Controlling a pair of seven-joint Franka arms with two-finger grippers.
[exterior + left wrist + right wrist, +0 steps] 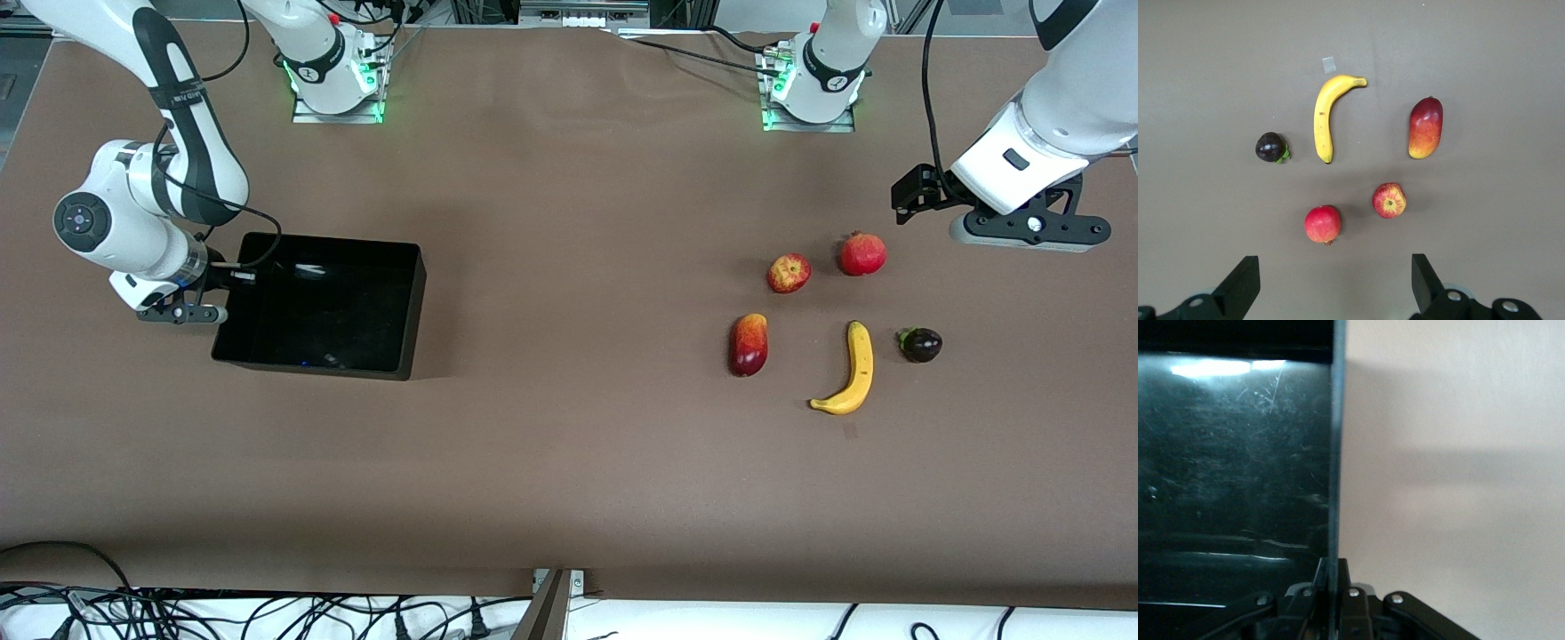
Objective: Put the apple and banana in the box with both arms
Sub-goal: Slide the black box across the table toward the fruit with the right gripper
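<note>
While the right gripper point(1329, 583) sat clamped on the box point(404, 307) wall at the right arm's end of the table, its jaws closed tight with the thin rim point(1335, 453) pinched between them, the left gripper point(1331, 283) hung with jaws spread wide above bare table at the left arm's end. The apple point(1389, 200) lay just off the gap between those jaws, beside a plain red fruit point(1322, 224). The banana point(1325, 115) lay nearer the front camera than the apple, between a mango point(1425, 127) and a dark purple fruit point(1271, 147). No fruit touched another.
</note>
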